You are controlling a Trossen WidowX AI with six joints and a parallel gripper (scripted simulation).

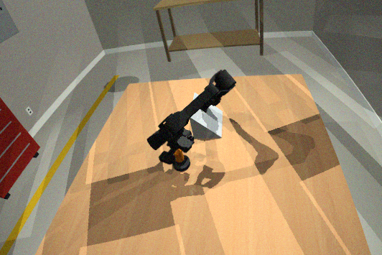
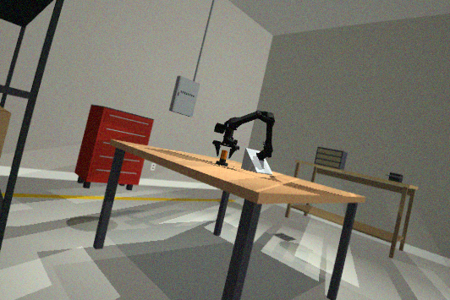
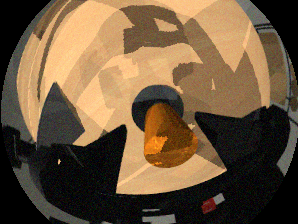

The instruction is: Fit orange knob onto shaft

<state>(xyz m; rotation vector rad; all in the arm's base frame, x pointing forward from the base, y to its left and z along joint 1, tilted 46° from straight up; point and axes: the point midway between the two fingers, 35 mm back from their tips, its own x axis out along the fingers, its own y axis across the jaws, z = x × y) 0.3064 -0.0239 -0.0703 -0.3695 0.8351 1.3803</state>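
Observation:
The orange knob (image 1: pixel 179 156) (image 2: pixel 224 155) (image 3: pixel 170 142) stands upright over the round dark pedestal (image 1: pixel 182 164) (image 2: pixel 222 164) (image 3: pixel 157 93). No silver shaft shows; the knob hides its place. Whether the knob's underside is fully down on the pedestal is too small to tell, and the hole is hidden. My gripper (image 1: pixel 175 150) (image 2: pixel 224 153) (image 3: pixel 161 121) is open, pointing down around the knob. In the wrist view one finger is on each side of the knob, with a visible gap on both sides.
A pale grey wedge-shaped block (image 1: pixel 206 131) (image 2: pixel 250 162) (image 3: pixel 56 120) stands on the wooden table (image 1: pixel 244 212) (image 2: pixel 254 187) behind the pedestal, close to the arm's base. Shadows of the arm lie across the table top.

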